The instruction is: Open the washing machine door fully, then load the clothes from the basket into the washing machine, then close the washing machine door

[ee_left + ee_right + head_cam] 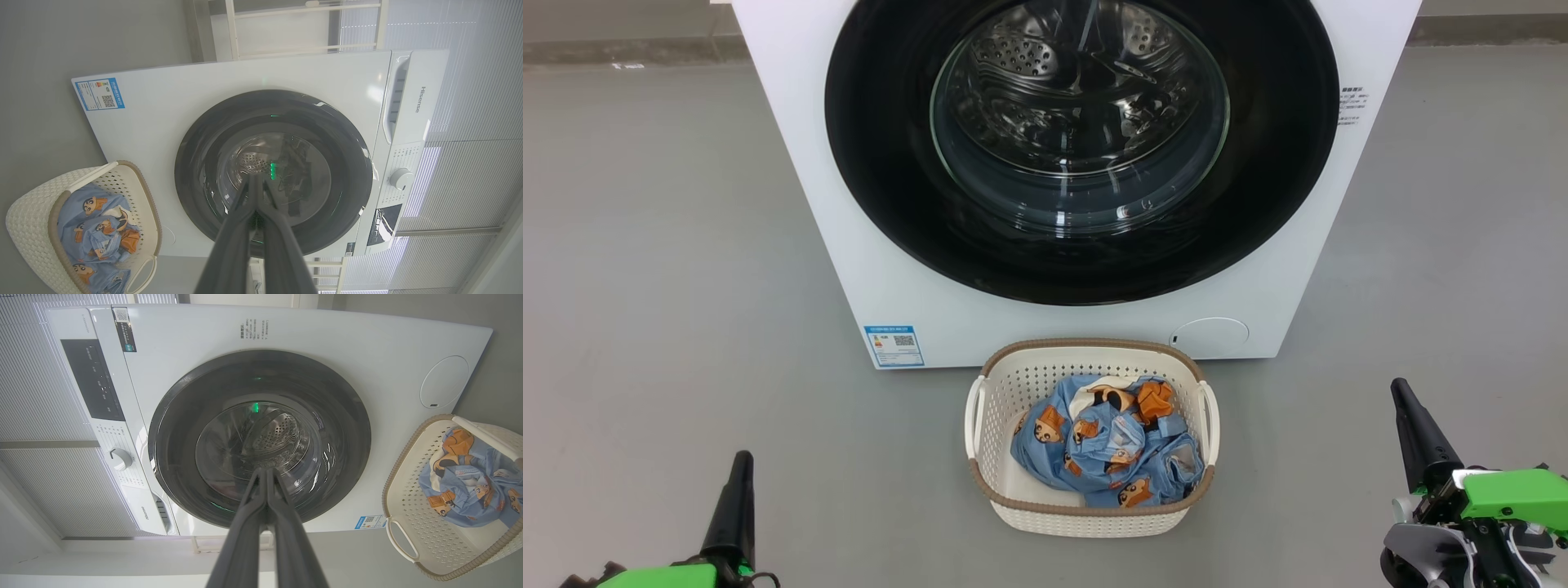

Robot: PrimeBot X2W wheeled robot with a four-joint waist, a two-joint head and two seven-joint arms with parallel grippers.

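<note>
Field notes, one moment. The washing machine (pixel 800 163) stands at the far side of the grey floor (pixel 645 286), its white front facing us. The washing machine door (pixel 890 163) is closed, its black rim lying flat against that front. Through the clear glass bowl we see the steel drum (pixel 1078 73). A blue label (pixel 894 345) sits low on the left of the front, and a round white hatch (pixel 1210 336) low on the right.

The basket (pixel 1029 384) rests on the floor just in front of the machine, below the door and a little left of the hatch. Its far rim is close to the machine's base; we cannot tell whether they touch. The clothes (pixel 1107 445) lie bunched inside it, toward its right side, with bare basket bottom showing at the near left corner.

The left gripper (pixel 740 469) is low at the near left, well apart from the basket and pointing toward the machine. In the left wrist view we see its two fingers meeting at the tips, clenched with nothing between them. The right gripper (pixel 1405 400) is at the near right, also well clear of the basket. In the right wrist view its fingers are pressed together at the tips, holding nothing. Both wrist views look along the fingers at the door's glass.
</note>
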